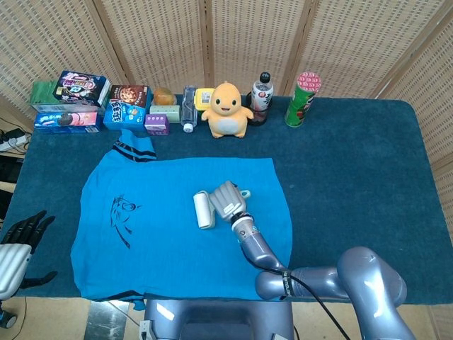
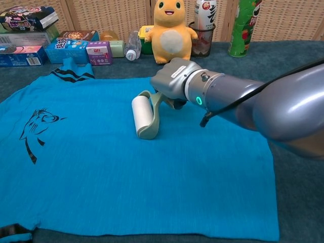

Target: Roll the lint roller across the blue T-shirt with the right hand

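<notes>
Your right hand (image 2: 169, 81) held the lint roller (image 2: 143, 116) by its handle, fingers wrapped around it, with the white roll lying flat on the blue T-shirt (image 2: 126, 172) near the middle of the cloth, a little toward the far edge. From the head view the roller (image 1: 204, 210) sat just left of your right hand (image 1: 225, 200), and the arm reached across the near right part of the shirt (image 1: 163, 241). The shirt was spread flat on the dark blue table (image 1: 354, 163), a striped sleeve pointing toward the back left and a black printed figure (image 1: 122, 218) near its left side. Your left hand (image 1: 25, 234) hung off the table's left edge, well apart from the shirt, holding nothing, its dark fingers spread. Along the back of the table stood a yellow plush toy (image 1: 227, 109), a dark bottle (image 1: 261, 97), a green canister (image 1: 303, 98) and a row of snack boxes (image 1: 92, 106).
</notes>
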`<state>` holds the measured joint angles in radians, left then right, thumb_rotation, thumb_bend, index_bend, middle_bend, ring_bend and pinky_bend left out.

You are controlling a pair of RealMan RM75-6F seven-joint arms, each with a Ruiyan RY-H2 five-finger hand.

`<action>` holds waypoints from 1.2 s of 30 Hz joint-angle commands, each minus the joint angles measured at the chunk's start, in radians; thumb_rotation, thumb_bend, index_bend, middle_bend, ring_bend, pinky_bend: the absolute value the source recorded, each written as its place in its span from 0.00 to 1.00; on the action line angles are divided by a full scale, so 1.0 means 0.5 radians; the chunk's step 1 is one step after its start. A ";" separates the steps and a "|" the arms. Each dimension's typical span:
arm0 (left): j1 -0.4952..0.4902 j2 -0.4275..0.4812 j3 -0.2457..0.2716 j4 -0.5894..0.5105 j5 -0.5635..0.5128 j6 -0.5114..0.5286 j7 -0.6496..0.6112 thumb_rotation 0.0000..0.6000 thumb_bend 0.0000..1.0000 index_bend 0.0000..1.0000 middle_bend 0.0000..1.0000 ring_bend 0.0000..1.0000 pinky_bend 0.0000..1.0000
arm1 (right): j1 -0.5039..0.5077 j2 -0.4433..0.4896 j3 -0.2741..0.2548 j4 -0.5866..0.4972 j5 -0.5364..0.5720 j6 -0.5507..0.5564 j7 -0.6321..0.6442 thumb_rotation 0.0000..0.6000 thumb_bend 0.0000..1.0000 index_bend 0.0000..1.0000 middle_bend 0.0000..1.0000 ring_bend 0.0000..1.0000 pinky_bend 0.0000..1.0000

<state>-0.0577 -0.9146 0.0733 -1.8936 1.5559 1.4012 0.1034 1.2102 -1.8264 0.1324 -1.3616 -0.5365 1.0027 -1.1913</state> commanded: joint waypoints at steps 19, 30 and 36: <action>-0.008 -0.039 0.012 -0.026 -0.009 -0.038 0.110 1.00 0.10 0.00 0.00 0.00 0.06 | -0.408 0.421 -0.343 0.241 -0.441 -0.152 0.550 1.00 1.00 0.57 0.70 0.66 0.97; -0.013 -0.046 0.008 -0.032 -0.030 -0.048 0.129 1.00 0.09 0.00 0.00 0.00 0.06 | -0.555 0.628 -0.252 0.298 -0.856 -0.337 1.294 1.00 1.00 0.57 0.70 0.66 0.97; -0.028 -0.048 0.011 -0.033 -0.042 -0.082 0.132 1.00 0.10 0.00 0.00 0.00 0.06 | -0.590 0.692 -0.155 0.459 -0.941 -0.427 1.615 1.00 1.00 0.57 0.70 0.66 0.97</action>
<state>-0.0712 -0.9384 0.0786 -1.9100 1.5352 1.3603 0.1690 0.9311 -1.5049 0.0252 -1.1783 -0.9780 0.8209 -0.4399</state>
